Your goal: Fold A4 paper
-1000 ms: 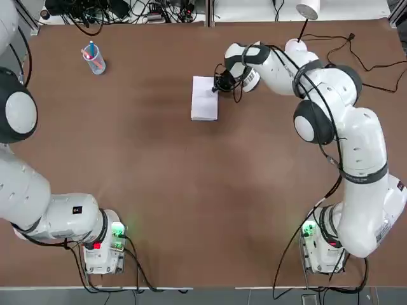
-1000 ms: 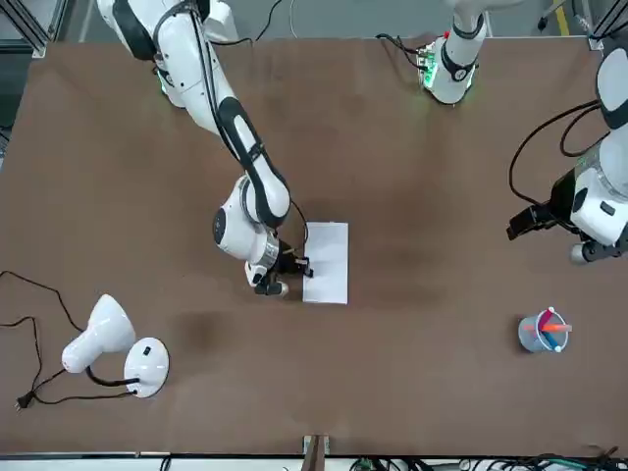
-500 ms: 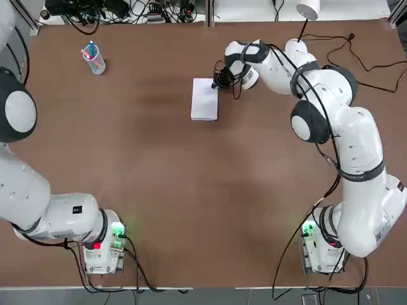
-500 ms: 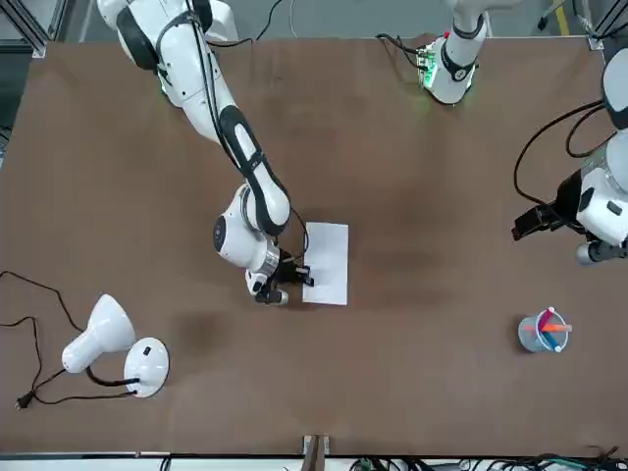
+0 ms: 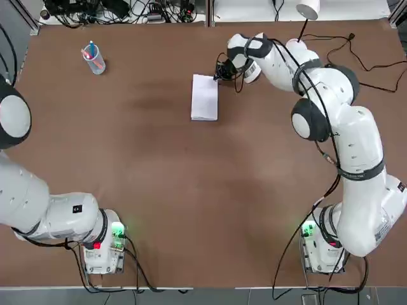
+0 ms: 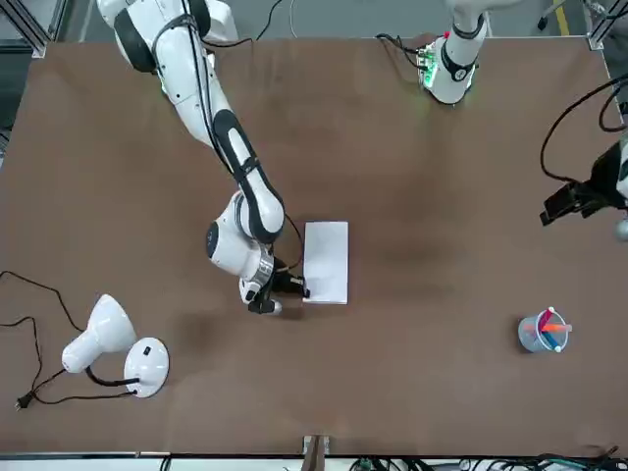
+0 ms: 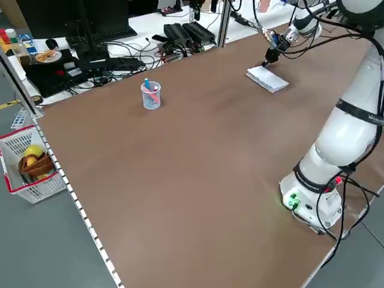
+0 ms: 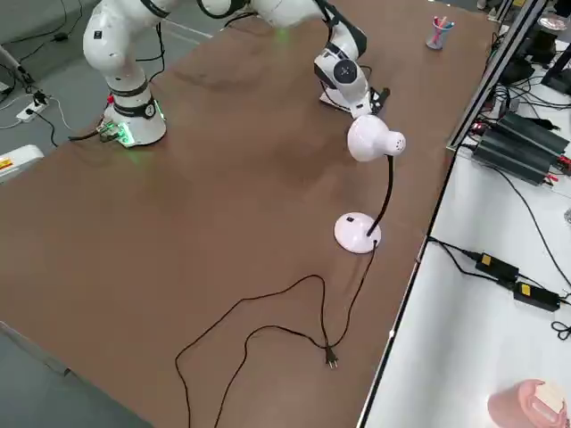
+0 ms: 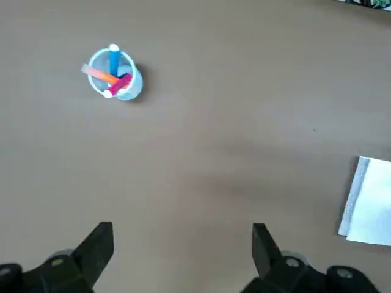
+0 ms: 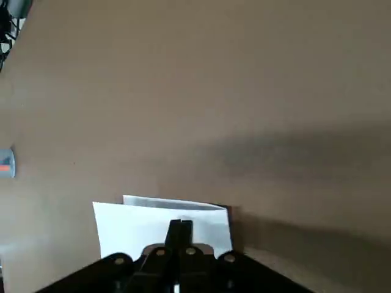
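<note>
Here you are pressing the right gripper, fingers closed together and holding nothing, along the far right corner of the folded A4 paper, probably sharpening its crease, while the left gripper is hovering open and empty well aside.

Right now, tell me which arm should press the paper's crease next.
Right, most likely. The right gripper is shut and sits at the far right corner of the folded A4 paper. The left gripper is open and hangs over bare table, apart from the sheet.
</note>
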{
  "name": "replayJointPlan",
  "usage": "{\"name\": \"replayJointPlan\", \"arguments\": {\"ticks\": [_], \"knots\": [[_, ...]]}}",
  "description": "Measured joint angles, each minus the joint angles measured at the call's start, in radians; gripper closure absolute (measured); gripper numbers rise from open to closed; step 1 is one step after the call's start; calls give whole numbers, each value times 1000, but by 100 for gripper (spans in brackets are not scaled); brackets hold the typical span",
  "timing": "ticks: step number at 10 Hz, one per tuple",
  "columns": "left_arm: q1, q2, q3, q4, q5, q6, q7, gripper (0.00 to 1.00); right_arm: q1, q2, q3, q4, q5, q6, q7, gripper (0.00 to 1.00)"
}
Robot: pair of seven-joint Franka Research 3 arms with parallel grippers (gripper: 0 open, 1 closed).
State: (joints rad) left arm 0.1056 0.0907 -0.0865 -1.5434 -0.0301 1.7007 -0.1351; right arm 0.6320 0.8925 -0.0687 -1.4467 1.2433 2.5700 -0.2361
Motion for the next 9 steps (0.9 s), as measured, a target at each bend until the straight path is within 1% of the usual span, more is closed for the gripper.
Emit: {"name": "replayJointPlan", "arguments": {"ticks": [2, 3, 4, 5, 6, 7, 8, 9], "knots": [[2, -24, 0, 1, 6, -17, 1, 0, 4, -41, -24, 7, 0, -106, 25, 98], [2, -34, 0, 1, 7, -33, 4, 0, 8, -84, -35, -14, 0, -135, 36, 98], [2, -39, 0, 1, 10, -57, 16, 0, 14, -142, -41, -64, -7, -145, 37, 97], [2, -38, 1, 1, 11, -73, 26, 0, 19, -212, -44, -130, -31, -154, 37, 96], [2, -37, 1, 0, 11, -77, 34, 0, 23, -294, -46, -210, -83, -181, 38, 90], [1, -36, 1, -2, 11, -80, 36, 0, 24, -371, -48, -279, -160, -223, 41, 86], [2, -36, 1, -2, 11, -87, 37, 0, 19, -447, -54, -335, -254, -280, 46, 71], [2, -36, 1, -2, 11, -89, 38, 0, 3, -513, -60, -371, -349, -337, 49, 55]]}}
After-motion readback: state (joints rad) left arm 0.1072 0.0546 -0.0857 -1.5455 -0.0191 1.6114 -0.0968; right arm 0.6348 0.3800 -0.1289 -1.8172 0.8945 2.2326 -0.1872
